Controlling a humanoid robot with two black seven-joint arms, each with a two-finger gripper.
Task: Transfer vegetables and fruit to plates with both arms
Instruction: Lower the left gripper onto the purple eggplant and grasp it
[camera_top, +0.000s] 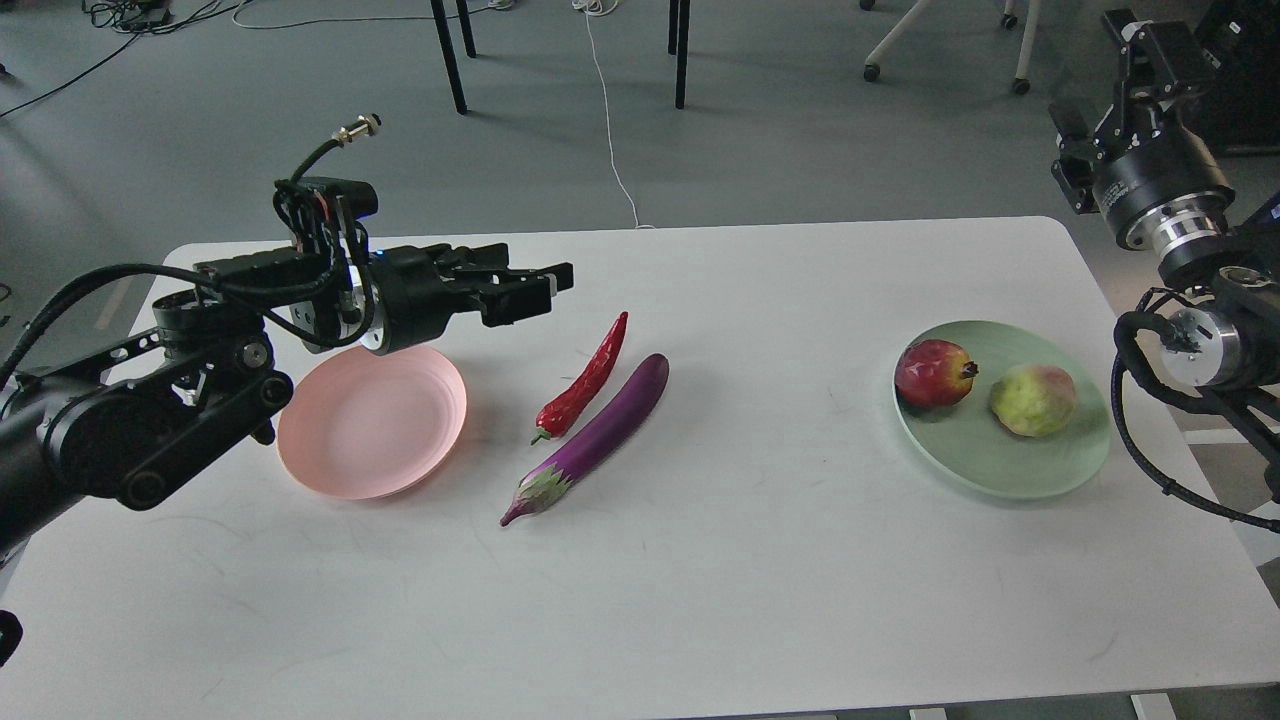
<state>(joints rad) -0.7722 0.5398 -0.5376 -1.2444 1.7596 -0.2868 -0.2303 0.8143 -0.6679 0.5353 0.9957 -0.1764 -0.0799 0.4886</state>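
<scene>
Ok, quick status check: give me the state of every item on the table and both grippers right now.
pink plate: empty, on the table.
green plate: holds both fruits.
pomegranate: on the green plate.
yellow-green fruit: on the green plate, beside the pomegranate.
chili pepper: lying on the table, not gripped.
eggplant: lying on the table beside the chili pepper, not gripped.
left gripper: empty, above the table near the chili pepper.
right gripper: raised off the table, empty.

A white table with rounded far corners fills the lower view. Beyond it lies grey floor. Black chair legs stand behind the table, a white cable trails toward it, and white castor legs sit far right.
</scene>
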